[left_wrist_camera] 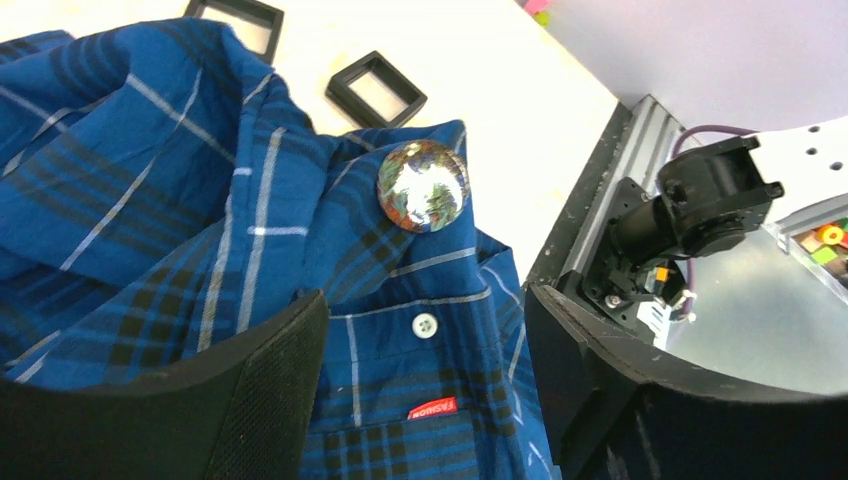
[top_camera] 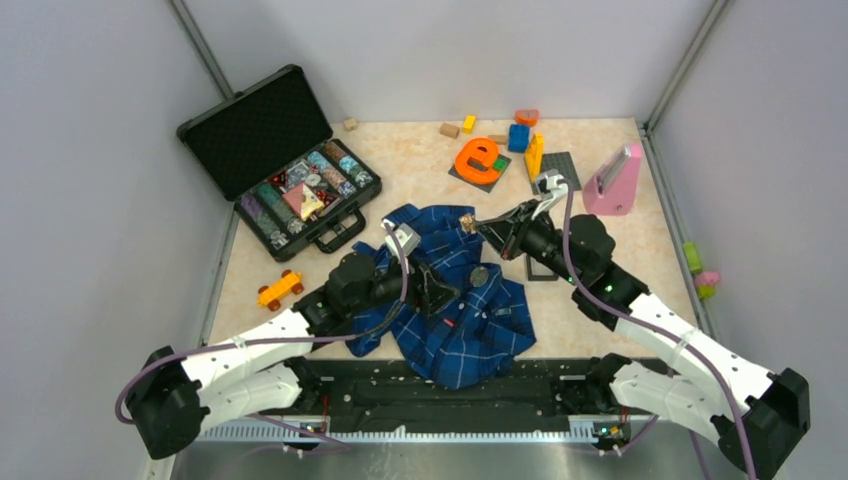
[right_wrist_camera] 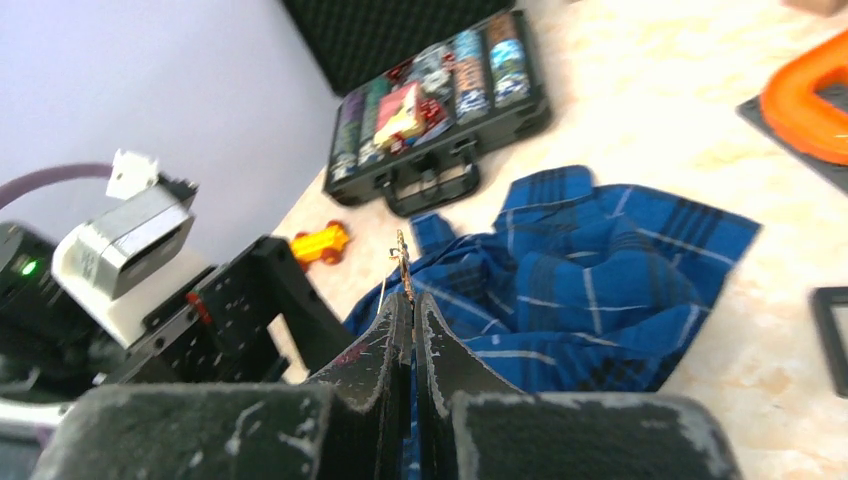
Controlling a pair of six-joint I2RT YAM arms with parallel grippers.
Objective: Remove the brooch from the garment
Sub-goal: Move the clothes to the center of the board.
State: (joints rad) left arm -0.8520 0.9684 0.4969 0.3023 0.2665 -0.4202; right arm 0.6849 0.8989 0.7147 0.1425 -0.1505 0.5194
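Nearest the lens: the black padded fingers (left_wrist_camera: pixel 270 390) of your left gripper (left_wrist_camera: pixel 425 320), one at each side of the wrist view. That gripper stands wide, with only cloth below the gap.

Just ahead of it, a small round silvery disc sits on a raised fold of the dark blue plaid button-up shirt (left_wrist_camera: pixel 130 200), on the side toward two hollow black square frames (left_wrist_camera: pixel 376 89). The brooch is already off, by my reading.

The shirt lies crumpled on the pale marbled table (top_camera: pixel 420 170). The fold tips the disc up toward you, while the gripper stands open well above the table.

Your right gripper (right_wrist_camera: pixel 412 300) is pinched tight on a chunky gold-coloured ornament (right_wrist_camera: pixel 403 262), held above the shirt. It is the brooch, kept clear of the cloth.
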